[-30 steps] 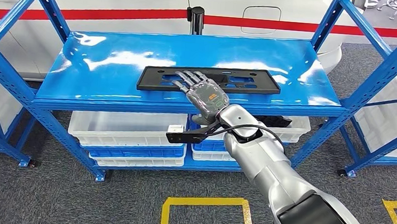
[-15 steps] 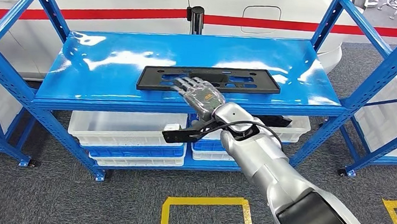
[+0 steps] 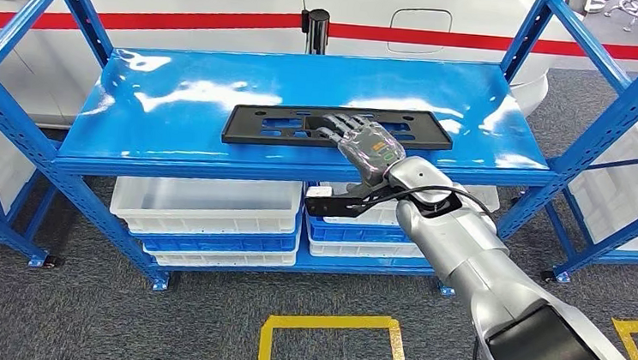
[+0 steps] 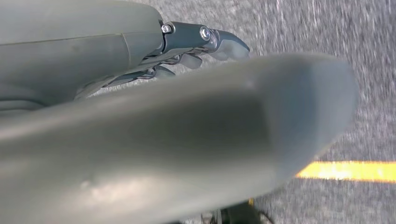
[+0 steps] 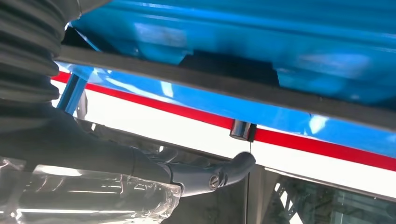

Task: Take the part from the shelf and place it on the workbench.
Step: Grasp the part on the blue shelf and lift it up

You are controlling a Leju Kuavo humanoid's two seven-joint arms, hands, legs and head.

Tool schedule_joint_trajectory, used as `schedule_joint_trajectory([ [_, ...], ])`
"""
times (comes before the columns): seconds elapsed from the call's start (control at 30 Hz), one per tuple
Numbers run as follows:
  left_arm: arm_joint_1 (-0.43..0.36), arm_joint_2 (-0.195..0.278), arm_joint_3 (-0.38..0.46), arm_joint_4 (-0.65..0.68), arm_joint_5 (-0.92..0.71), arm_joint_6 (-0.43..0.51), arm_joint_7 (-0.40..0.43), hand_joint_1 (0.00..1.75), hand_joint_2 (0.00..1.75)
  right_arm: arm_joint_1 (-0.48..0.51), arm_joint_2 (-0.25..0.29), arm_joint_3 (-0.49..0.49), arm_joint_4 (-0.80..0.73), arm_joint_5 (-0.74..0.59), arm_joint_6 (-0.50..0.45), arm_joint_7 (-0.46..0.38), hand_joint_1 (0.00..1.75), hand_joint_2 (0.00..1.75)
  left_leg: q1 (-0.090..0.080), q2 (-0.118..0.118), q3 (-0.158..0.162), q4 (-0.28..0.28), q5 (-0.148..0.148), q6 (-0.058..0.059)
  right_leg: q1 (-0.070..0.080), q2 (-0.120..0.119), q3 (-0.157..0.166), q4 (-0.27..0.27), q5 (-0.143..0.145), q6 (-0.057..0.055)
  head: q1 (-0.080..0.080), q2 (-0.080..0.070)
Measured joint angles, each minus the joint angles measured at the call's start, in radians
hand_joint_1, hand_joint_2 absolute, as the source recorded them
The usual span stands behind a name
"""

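The part (image 3: 277, 126) is a long flat black plate with cut-outs, lying on the top board of the blue shelf (image 3: 176, 91). My right hand (image 3: 360, 138) lies over the plate's right half with its fingers stretched out and spread across it; I see no grip on the plate. In the right wrist view a dark edge of the part (image 5: 233, 87) runs across in front of the glossy blue board, and the thumb (image 5: 205, 178) sticks out free of it. My left hand (image 4: 205, 39) hangs over the grey floor and holds nothing.
White and blue bins (image 3: 210, 206) fill the shelf's lower level. Blue uprights (image 3: 534, 29) frame the shelf on both sides. A white body with a red stripe (image 3: 182, 23) and a black post (image 3: 314, 29) stand behind. Yellow floor marks (image 3: 330, 323) lie in front.
My right hand and forearm have slid to the right along the plate, from its left-middle to its right half. The plate stays flat on the shelf.
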Motion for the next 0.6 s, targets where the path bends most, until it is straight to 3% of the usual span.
schedule_joint_trajectory([
  [0.07,0.0,0.001,0.004,0.0,0.002,0.021,0.001,0.0,0.0,-0.011,-0.004,0.008,0.0,-0.01,0.006,-0.002,0.0,1.75,0.004,0.001,0.01,-0.007,0.001,0.013,0.003,0.0,-0.022,0.042,-0.015,0.001,0.002,0.0],
  [0.17,-0.001,0.004,0.006,0.0,0.004,0.031,0.003,0.0,0.0,-0.02,-0.009,0.02,0.0,-0.017,0.007,-0.003,0.0,1.75,0.008,0.003,0.015,-0.009,0.002,0.018,0.002,0.001,-0.122,0.216,-0.078,-0.008,0.006,0.0],
  [0.23,0.0,0.005,0.006,0.0,0.004,0.031,0.005,0.0,0.0,-0.018,-0.013,0.029,0.002,-0.02,0.006,-0.003,0.0,1.75,0.009,0.002,0.018,-0.008,-0.002,0.015,0.0,0.001,-0.176,0.291,-0.094,-0.004,0.007,0.0],
  [0.27,0.001,0.004,0.006,0.0,0.003,0.03,0.006,0.0,0.0,-0.018,-0.016,0.032,0.003,-0.021,0.005,-0.003,0.0,1.75,0.011,0.001,0.022,-0.007,-0.005,0.01,-0.001,0.001,-0.177,0.276,-0.079,0.004,0.008,0.0],
  [0.33,0.002,0.004,0.006,0.0,0.003,0.027,0.008,0.0,0.0,-0.021,-0.022,0.038,0.004,-0.024,0.004,-0.003,0.0,1.75,0.015,0.0,0.032,-0.006,-0.015,-0.002,-0.005,-0.003,-0.136,0.153,-0.009,0.026,0.01,0.0],
  [0.37,0.002,0.004,0.006,0.0,0.002,0.026,0.009,0.0,0.0,-0.023,-0.026,0.041,0.004,-0.025,0.003,-0.003,0.0,1.75,0.015,0.001,0.037,-0.004,-0.022,-0.009,-0.004,-0.006,-0.113,0.085,0.016,0.026,0.011,0.0],
  [0.43,0.001,0.006,0.006,0.0,0.001,0.024,0.009,0.0,0.0,-0.027,-0.031,0.047,0.005,-0.027,0.002,-0.003,0.0,1.75,0.013,0.004,0.038,0.0,-0.032,-0.023,0.0,-0.01,-0.087,0.017,0.036,0.003,0.011,0.0],
  [0.5,0.0,0.007,0.006,0.0,0.001,0.024,0.009,0.0,0.0,-0.026,-0.034,0.052,0.006,-0.027,0.001,-0.003,0.0,1.75,0.014,0.007,0.037,0.005,-0.037,-0.033,0.001,-0.005,-0.078,0.013,0.032,-0.026,0.007,0.0],
  [0.57,0.0,0.008,0.006,0.0,0.0,0.024,0.009,0.0,0.0,-0.029,-0.036,0.055,0.006,-0.027,0.0,-0.003,0.0,1.75,0.021,0.0,0.018,0.045,-0.039,-0.042,-0.001,0.002,-0.068,0.012,0.03,-0.04,0.004,0.0],
  [0.6,0.0,0.008,0.006,0.0,-0.001,0.024,0.009,0.0,0.0,-0.032,-0.035,0.055,0.006,-0.027,0.0,-0.003,0.0,1.75,0.024,-0.005,-0.01,0.092,-0.045,-0.047,-0.003,0.006,-0.062,0.01,0.026,-0.046,0.002,0.0],
])
